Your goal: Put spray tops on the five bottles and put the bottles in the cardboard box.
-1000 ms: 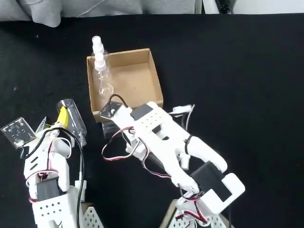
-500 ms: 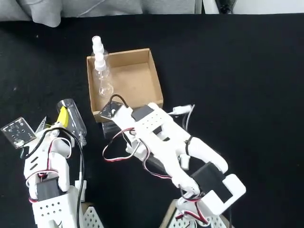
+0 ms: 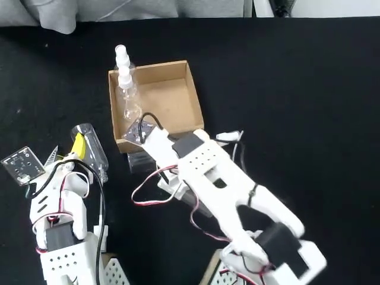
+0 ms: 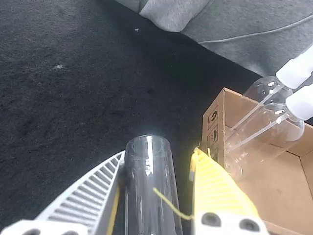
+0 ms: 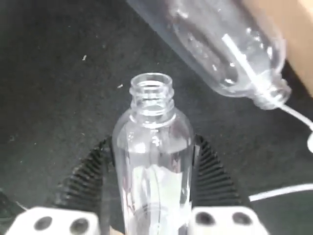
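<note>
While capping pends: left claw (image 4: pixel 159 156) is empty, near clear plastic bottle (image 4: pixel 149 196).
Right claw (image 5: pixel 152 144): clamps uncapped bottle (image 5: pixel 151 93).
Next: seat white spray top (image 3: pixel 228 136).

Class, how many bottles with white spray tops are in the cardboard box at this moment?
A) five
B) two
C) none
B: the left wrist view shows one sprayer-topped bottle and a second bottle leaning side by side inside the cardboard box.
</note>
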Available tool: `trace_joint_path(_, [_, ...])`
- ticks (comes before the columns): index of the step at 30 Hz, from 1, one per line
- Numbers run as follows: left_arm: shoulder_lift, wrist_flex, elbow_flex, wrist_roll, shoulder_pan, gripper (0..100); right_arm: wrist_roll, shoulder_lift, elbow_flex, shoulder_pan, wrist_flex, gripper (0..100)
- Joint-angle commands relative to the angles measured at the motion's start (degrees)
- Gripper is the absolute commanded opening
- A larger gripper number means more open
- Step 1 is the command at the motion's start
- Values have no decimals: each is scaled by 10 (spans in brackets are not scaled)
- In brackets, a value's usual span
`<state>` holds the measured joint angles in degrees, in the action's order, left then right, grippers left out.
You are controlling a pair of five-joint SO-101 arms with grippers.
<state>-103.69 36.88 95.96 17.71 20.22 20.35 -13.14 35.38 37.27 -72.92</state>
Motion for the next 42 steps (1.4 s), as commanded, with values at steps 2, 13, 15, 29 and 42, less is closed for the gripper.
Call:
trace_joint_path(2, [-4, 1, 15, -4, 7, 199, 2, -77, -1, -15, -33, 70])
trace_joint_path(13, [-4, 1, 15, -4, 7, 199, 3, -236, 15, -135, -60, 70])
trace_joint_path(15, [-4, 1, 15, -4, 7, 199, 3, -269, 29, -164, -48, 70])
trace_joint_path(29, [-4, 1, 15, -4, 7, 199, -4, -445, 149, -325, 82, 70])
trace_joint_path(42, [-4, 1, 15, -4, 7, 198, -38, -455, 221, -358, 197, 70])
